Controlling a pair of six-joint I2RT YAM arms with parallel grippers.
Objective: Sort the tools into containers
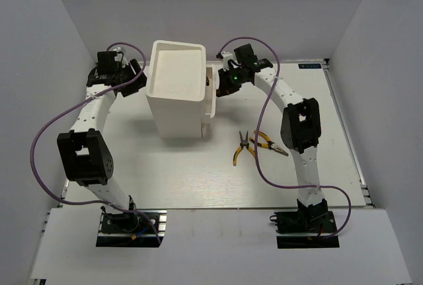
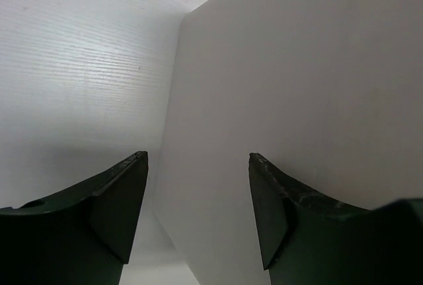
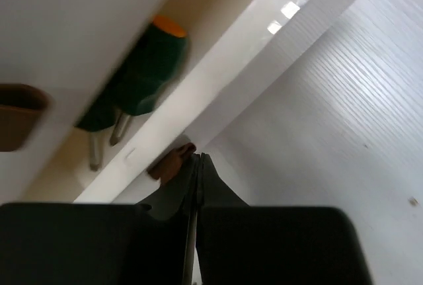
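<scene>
Slippage is judged likely: the right gripper (image 3: 199, 161) is clenched shut beside the small brown knob (image 3: 170, 164), so the drawer (image 3: 251, 47) could be skewed. The left gripper (image 2: 198, 159) is held released by the cabinet (image 1: 175, 110), at its smooth matt wall. Stubby green-handled screwdrivers (image 3: 149, 67) are lodged inside the glossy drawer; yellow-handled pliers (image 1: 241, 146) are seen on the table (image 1: 198, 172).
</scene>
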